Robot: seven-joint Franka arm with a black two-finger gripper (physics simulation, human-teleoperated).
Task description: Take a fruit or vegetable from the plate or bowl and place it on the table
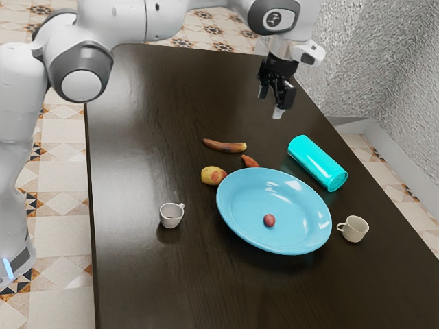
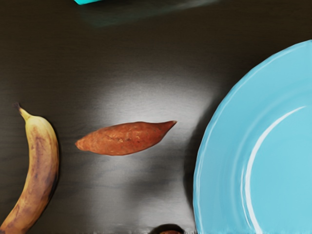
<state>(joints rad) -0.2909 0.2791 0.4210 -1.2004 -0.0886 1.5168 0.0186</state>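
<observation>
Apparently, the thing for this task is the small reddish round fruit (image 1: pixel 269 220), which lies inside the blue plate (image 1: pixel 234 223), near the middle of it. I would judge it to be light and rather firm, with a smooth skin, so it may roll or slip if one finger touches it first. It is best, I think, to take hold across its widest part, from two opposite sides, with the fingers low but not scraping the plate, and to press only moderately, because too strong a squeeze could bruise it.

The plate is wide and shallow, with a raised rim, and this fruit is the only thing it carries. Just outside the rim there are a sweet potato (image 2: pixel 124 138) and a yellow-red fruit or potato (image 1: pixel 213 175), and a banana (image 2: pixel 41 165) lies farther out; all these are on the table (image 1: pixel 147 274) already. To the exterior view's left of the plate stands a white cup (image 1: pixel 171 214), seemingly empty; on the other side is a cream cup (image 1: pixel 353 229), whose content I cannot tell. A turquoise cylinder (image 1: pixel 318 163) lies on its side.

The gripper (image 1: pixel 271 103) hangs above the table, well apart from the plate, with its fingers spread and nothing between them. Next, in my judgement, it needs to travel over the plate and descend straight onto the fruit, avoiding the rim.
</observation>
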